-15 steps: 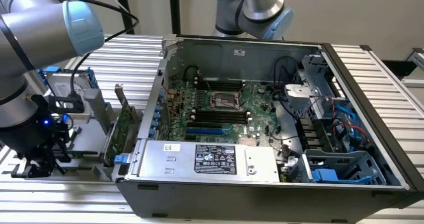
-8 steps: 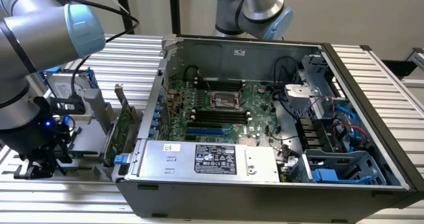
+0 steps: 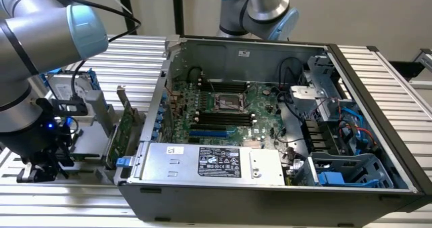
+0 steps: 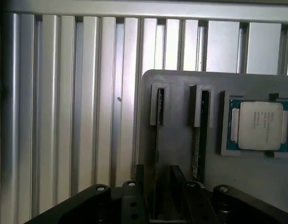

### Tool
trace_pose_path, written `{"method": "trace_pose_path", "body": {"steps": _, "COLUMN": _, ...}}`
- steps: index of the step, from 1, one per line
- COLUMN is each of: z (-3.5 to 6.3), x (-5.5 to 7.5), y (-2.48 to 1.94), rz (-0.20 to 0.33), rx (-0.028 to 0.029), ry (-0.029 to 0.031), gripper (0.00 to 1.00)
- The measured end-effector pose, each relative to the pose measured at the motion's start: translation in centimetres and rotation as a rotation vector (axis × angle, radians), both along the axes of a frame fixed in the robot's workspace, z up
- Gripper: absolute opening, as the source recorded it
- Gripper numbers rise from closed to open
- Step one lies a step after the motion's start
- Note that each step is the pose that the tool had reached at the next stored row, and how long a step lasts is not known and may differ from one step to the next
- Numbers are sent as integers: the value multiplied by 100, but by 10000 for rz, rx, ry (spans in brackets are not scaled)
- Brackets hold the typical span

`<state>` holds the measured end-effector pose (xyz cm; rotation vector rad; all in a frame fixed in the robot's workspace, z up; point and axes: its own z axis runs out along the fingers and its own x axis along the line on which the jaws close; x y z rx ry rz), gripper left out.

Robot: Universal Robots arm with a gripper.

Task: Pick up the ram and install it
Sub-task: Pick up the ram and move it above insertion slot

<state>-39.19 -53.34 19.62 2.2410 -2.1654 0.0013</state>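
The claw hangs at the lower left of the exterior view, outside the open computer case. In the wrist view its fingers are spread apart either side of the ram, which stands on edge in a slot of a gray holder. The ram looks light, stiff, thin and fragile, so it is best pinched gently across its flat faces near mid-length.

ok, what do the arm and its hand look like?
Arm: silver-grey tubular links with light blue joint caps, black cables looped alongside, and a small blue light near the wrist. Hand: black and blocky, with round bolt heads.
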Motion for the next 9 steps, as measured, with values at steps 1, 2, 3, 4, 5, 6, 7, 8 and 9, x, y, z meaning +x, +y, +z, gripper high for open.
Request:
{"method": "trace_pose_path", "body": {"steps": 1, "z": -2, "x": 0, "y": 0, "rz": 14, "rx": 1, "ry": -1, "gripper": 100}}
{"method": "trace_pose_path", "body": {"steps": 2, "z": -2, "x": 0, "y": 0, "rz": 22, "rx": 1, "ry": -1, "gripper": 0}}
{"method": "trace_pose_path", "body": {"steps": 3, "z": -2, "x": 0, "y": 0, "rz": 26, "rx": 1, "ry": 0, "gripper": 0}}
{"method": "trace_pose_path", "body": {"steps": 4, "z": -3, "x": 0, "y": 0, "rz": 30, "rx": 0, "ry": 0, "gripper": 0}}
{"method": "trace_pose_path", "body": {"steps": 5, "z": -3, "x": 0, "y": 0, "rz": 31, "rx": 0, "ry": 0, "gripper": 0}}
{"method": "trace_pose_path", "body": {"steps": 6, "z": -3, "x": 0, "y": 0, "rz": 31, "rx": 0, "ry": 0, "gripper": 0}}
{"method": "trace_pose_path", "body": {"steps": 7, "z": -3, "x": 1, "y": 0, "rz": 32, "rx": 1, "ry": -1, "gripper": 0}}
{"method": "trace_pose_path", "body": {"steps": 8, "z": -3, "x": 0, "y": 0, "rz": 32, "rx": 0, "ry": -1, "gripper": 0}}
{"method": "trace_pose_path", "body": {"steps": 9, "z": -3, "x": 0, "y": 0, "rz": 31, "rx": 1, "ry": -1, "gripper": 0}}
